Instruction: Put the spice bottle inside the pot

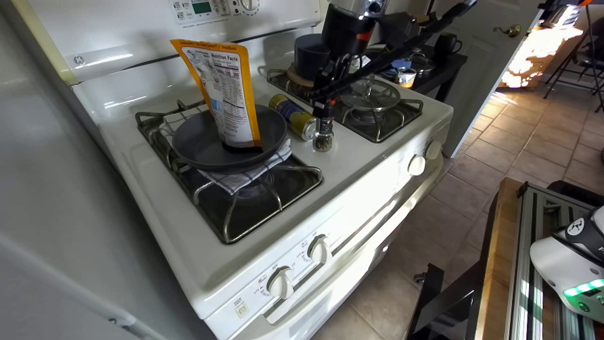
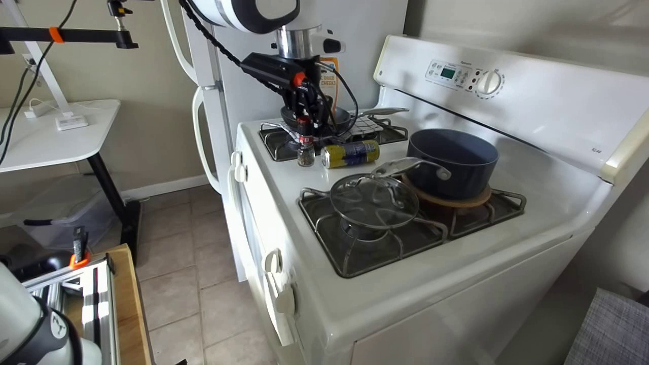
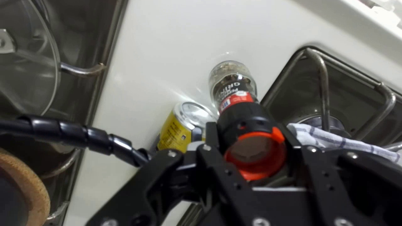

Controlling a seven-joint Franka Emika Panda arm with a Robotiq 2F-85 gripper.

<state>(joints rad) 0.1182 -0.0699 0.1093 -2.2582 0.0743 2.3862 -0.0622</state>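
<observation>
Snugly, jaws around spice bottle (image 3: 245, 116)

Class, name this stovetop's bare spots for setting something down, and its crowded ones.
Bare stovetop lies between the spice bottle, the front edge and the grate bearing the glass lid and pot; also between that grate and the stovetop's side edge. Crowded: around the gripper, with bottle and can close together, and the pan, where the packet stands.
</observation>
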